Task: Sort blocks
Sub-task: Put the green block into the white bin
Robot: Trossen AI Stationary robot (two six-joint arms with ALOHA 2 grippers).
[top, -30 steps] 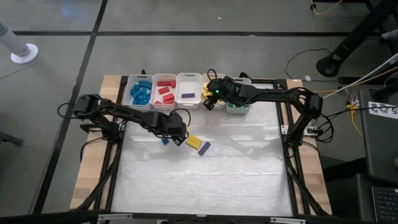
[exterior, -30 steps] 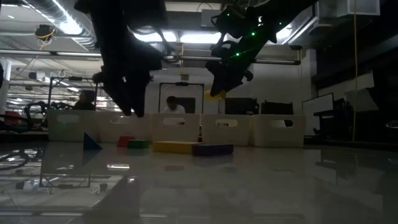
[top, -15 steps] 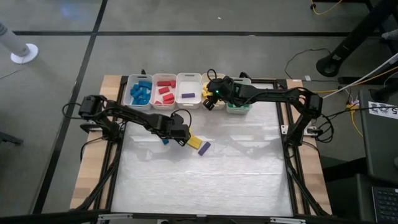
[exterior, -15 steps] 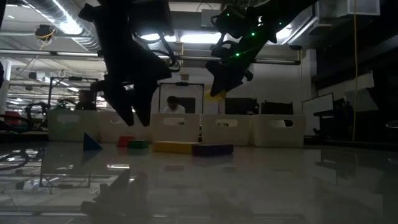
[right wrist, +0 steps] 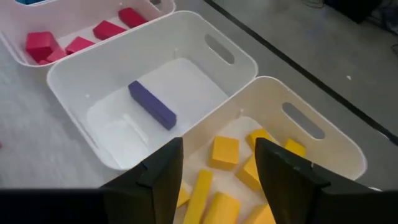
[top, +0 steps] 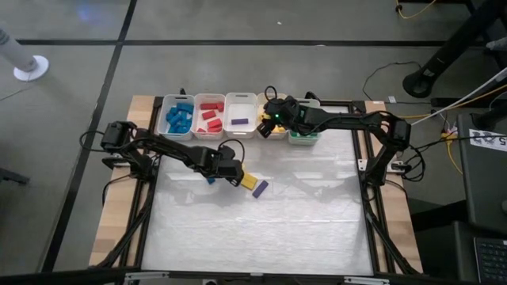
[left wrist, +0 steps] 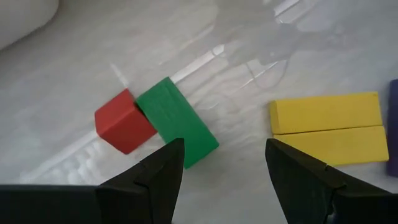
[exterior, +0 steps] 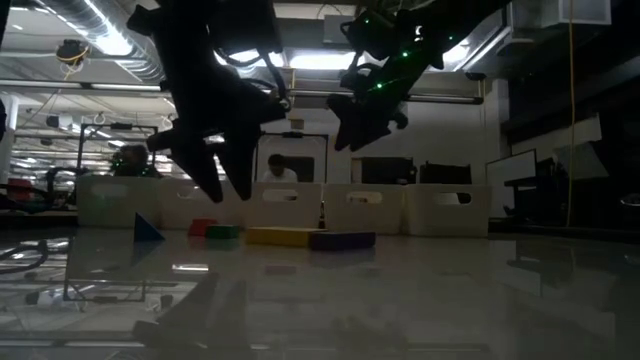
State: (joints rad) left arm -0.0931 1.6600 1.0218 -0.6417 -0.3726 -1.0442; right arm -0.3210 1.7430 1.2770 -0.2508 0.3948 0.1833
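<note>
Left pincer (left wrist: 221, 168) open — green block (left wrist: 176, 121) just ahead.

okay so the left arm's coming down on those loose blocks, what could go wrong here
The open left gripper hangs between the green block and the yellow bars; it may nudge one without catching it. The red cube touches the green block, so gripping the green one could drag it along.
</note>
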